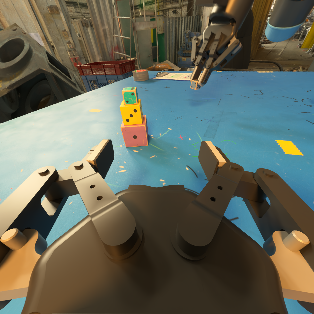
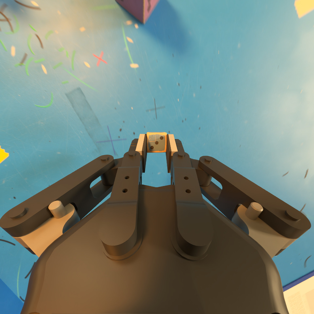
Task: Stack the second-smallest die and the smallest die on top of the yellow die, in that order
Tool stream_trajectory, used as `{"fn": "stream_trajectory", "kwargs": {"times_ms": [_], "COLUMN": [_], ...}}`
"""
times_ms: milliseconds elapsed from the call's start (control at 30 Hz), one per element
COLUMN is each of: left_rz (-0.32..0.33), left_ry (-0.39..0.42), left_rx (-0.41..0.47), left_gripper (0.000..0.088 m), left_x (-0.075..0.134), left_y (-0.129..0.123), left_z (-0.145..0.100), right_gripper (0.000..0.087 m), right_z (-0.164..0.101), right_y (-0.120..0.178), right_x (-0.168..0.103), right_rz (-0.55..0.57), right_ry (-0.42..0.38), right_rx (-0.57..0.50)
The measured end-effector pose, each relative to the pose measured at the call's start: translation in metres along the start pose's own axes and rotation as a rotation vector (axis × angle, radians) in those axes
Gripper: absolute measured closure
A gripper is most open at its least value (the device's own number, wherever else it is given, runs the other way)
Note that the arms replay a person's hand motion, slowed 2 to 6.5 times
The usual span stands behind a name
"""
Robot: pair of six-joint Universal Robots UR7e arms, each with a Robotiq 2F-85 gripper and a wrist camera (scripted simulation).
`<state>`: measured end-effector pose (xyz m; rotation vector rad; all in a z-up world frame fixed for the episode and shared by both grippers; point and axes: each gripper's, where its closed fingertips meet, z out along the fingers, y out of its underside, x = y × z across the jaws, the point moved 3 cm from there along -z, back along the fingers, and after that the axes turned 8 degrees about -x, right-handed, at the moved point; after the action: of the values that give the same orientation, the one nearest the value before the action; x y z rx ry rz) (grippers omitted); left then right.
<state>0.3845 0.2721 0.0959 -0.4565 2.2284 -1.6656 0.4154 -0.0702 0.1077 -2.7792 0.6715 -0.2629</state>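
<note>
left wrist view: left gripper (image 1: 156, 153) low over the near part of the bench (image 1: 51, 144), jaws spread wide, nothing between them. ahead of it, toward the middle of the bench, a three-high stack: pink die (image 1: 135, 134) on the surface, yellow die (image 1: 131, 112) on that, green die (image 1: 130, 96) on top, each sitting a little askew. right gripper (image 1: 197, 85) hangs clear of the surface nearer the far edge, well apart from the stack, pinching a small grey die (image 1: 194, 84) with orange edges. tape roll (image 1: 140, 75) and clipboard (image 1: 171, 76) at the far edge; red crate (image 1: 106, 67) beyond the far-left corner.

right wrist view: right gripper (image 2: 156, 144) jaws pressed on the grey die (image 2: 156, 142) at the fingertips, three pips facing the camera. pink die corner (image 2: 139, 8) at the top edge of frame.

step in hand, as i read it: second-smallest already placed on yellow; smallest is held and in carry. next move calls for travel toward the stack, centring above the green die, a slow descent, then release. top face is small and the stack is slightly twisted, so a nudge could topple it.
</note>
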Motion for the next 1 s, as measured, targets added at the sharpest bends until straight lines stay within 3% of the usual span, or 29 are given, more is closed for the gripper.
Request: {"fn": "stream_trajectory", "kwargs": {"times_ms": [300,500,767,1000], "left_rz": [-0.002,-0.006,-0.012,-0.016], "left_ry": [0.0,-0.002,-0.005,-0.01], "left_rx": [0.005,0.009,0.01,0.006], "left_gripper": [0.0023,0.0023,0.0023,0.0023], "left_x": [0.0,-0.001,-0.002,-0.002], "left_y": [0.0,-0.001,-0.001,-0.001], "left_z": [0.0,-0.001,-0.001,0.0], "right_gripper": [0.0673,0.0673,0.0673,0.0673], "right_z": [-0.024,-0.026,-0.021,-0.011], "right_y": [-0.088,-0.138,-0.185,-0.205], "right_x": [-0.004,-0.006,-0.01,-0.012], "right_rz": [-0.253,-0.387,-0.603,-0.796], "right_ry": [-0.04,-0.066,-0.116,-0.168], "right_rx": [0.075,0.064,0.056,0.032]}}
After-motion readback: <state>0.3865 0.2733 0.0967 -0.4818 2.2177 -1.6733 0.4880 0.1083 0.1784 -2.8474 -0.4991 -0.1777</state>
